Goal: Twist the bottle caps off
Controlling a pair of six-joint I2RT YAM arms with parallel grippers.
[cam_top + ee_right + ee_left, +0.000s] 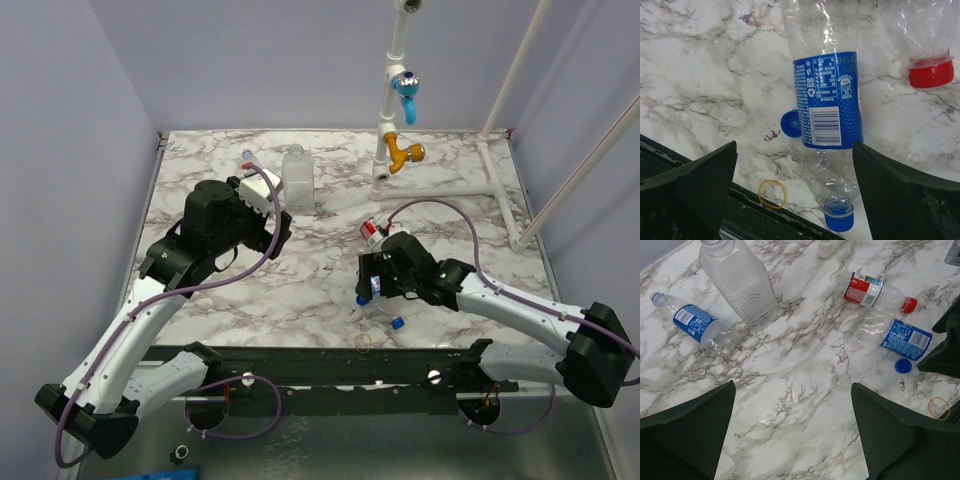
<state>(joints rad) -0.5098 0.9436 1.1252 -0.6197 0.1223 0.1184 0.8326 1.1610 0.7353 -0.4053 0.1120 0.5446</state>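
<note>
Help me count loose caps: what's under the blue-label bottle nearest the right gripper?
One loose blue cap lies at the bottle's side, its edge hidden by the label in the right wrist view. Whatever else is beneath the label cannot be seen.

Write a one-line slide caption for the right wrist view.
Open right gripper over a capped blue-label bottle, a loose blue cap beside it.

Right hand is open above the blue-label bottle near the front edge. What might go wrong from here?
The blue-label bottle lies flat, its screwed-on blue cap by the front edge of the table; a nudge may roll it off. The loose blue cap rests beside it, so the right hand might pinch that instead. The left hand is open and apart, so the bottle may spin with its cap.
</note>
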